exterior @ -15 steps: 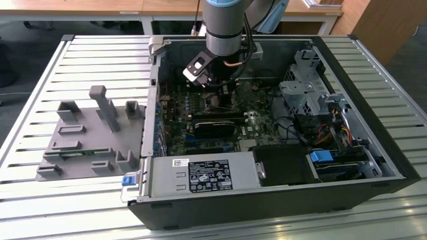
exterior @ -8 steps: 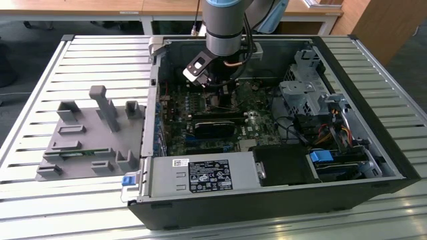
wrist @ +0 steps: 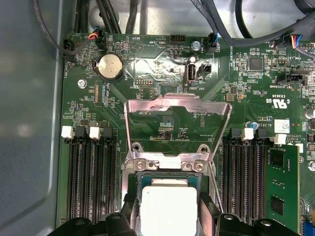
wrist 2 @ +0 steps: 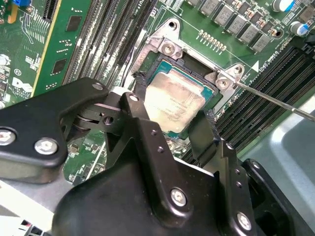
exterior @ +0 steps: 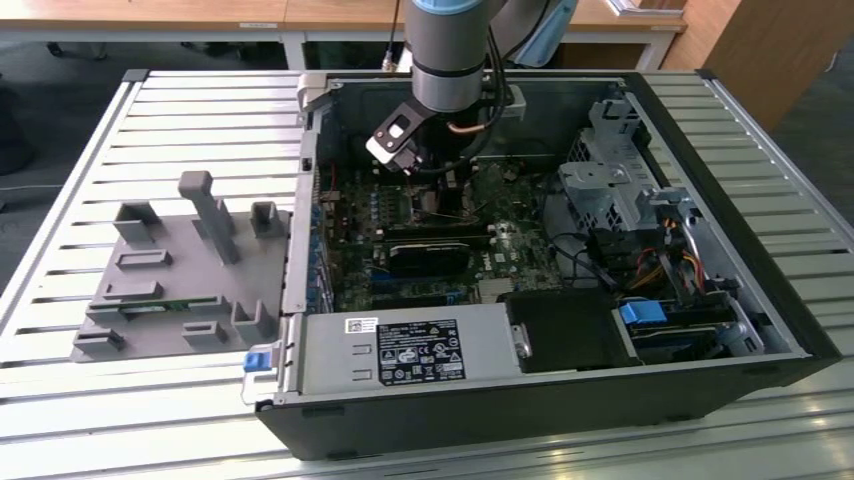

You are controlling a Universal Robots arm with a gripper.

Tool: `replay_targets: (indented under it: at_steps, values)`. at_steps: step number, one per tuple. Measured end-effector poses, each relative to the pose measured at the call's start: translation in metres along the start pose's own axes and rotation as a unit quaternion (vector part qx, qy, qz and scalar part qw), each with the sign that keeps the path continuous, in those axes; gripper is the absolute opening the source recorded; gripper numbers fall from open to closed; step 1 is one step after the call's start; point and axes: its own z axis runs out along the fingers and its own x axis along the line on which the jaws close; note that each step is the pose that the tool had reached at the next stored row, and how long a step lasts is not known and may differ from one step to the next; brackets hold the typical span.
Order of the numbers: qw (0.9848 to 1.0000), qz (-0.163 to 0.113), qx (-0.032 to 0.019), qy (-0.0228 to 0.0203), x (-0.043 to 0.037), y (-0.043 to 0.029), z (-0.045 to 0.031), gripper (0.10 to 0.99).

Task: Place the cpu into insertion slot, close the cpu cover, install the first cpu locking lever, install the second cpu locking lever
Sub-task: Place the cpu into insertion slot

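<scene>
Inside the case (exterior: 534, 400) on the bench (exterior: 200, 110) we see the pincer (wrist 2: 170, 114) open around the cpu (wrist: 169, 211) at the socket (wrist 2: 170, 49), cpu cover (wrist: 177, 105) raised.

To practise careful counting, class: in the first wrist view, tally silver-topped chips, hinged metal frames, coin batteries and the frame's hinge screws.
Small square silver-topped cpu: 1
Thin grey metal cpu cover, raised open: 1
Round silver coin battery: 1
Silver hinge screws: 2
Total: 5

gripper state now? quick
Gripper: open around the cpu, by the look of it. The cpu cover stands open.
</scene>
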Motion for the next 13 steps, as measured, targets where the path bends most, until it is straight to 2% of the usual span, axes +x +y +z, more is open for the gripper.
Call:
replay_targets:
  at_steps: [4, 10, 11, 13]
  values:
    - [1.0000, 0.000, 0.0001, -0.0001, 0.0001, 0.0000, -0.0005, 0.612]
    - [1.0000, 0.000, 0.0001, 0.0000, 0.0001, 0.0004, -0.0090, 0.612]
    - [1.0000, 0.000, 0.0001, 0.0000, 0.0001, 0.0005, -0.0104, 0.600]
    - [1.0000, 0.000, 0.0005, 0.0001, 0.0001, 0.0007, -0.0120, 0.475]
